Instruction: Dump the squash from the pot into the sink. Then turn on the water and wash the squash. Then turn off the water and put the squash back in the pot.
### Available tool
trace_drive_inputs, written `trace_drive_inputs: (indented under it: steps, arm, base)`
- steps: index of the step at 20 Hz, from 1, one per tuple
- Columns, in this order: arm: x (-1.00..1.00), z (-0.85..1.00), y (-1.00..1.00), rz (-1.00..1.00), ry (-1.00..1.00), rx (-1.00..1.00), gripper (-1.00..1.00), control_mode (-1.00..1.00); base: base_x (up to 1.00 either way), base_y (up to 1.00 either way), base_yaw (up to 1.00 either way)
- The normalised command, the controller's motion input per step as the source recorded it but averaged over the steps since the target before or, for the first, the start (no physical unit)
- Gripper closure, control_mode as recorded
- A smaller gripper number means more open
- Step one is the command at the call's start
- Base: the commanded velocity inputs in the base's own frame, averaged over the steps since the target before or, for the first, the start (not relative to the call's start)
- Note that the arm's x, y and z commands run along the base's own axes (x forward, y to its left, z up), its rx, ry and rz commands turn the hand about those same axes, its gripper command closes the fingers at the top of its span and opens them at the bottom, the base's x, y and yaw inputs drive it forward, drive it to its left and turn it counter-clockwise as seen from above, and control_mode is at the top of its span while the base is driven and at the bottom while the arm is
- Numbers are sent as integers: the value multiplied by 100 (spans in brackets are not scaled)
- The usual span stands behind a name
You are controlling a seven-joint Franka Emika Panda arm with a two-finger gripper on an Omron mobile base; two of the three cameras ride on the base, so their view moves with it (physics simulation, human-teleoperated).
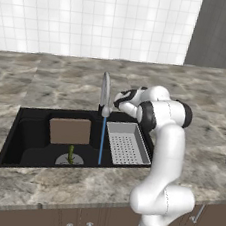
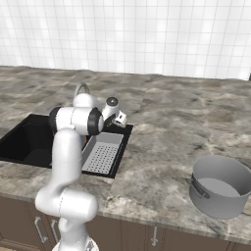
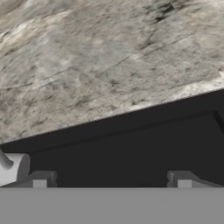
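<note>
Sink | squash on drain (beside water) | gripper wide, empty, well apart

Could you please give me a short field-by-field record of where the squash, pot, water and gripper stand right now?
squash: in the sink, on the drain
water: running from the faucet, stream landing beside the squash
pot: on the counter, right of the sink, no squash visible in it
strainer tray: right part of the sink
gripper: open, near the faucet, holding nothing
</note>
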Motion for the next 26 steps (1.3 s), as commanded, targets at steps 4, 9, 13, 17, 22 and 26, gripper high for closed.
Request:
trace_drive_inputs:
  steps: [4, 9, 13, 17, 22, 26]
  arm:
    - [11, -11, 1, 0, 0, 0, -100, -100]
    - [18, -8, 6, 1, 0, 0, -100, -100]
    - [26, -2, 8, 1, 0, 0, -100, -100]
    - [30, -1, 11, 1, 0, 0, -100, -100]
    - [21, 0, 18, 2, 0, 0, -100, -100]
    - [11, 0, 42, 2, 0, 0, -100, -100]
  base:
    - [0, 0, 0]
    - [0, 0, 0]
    - [0, 0, 0]
    - [0, 0, 0]
    - [0, 0, 0]
    - [0, 0, 0]
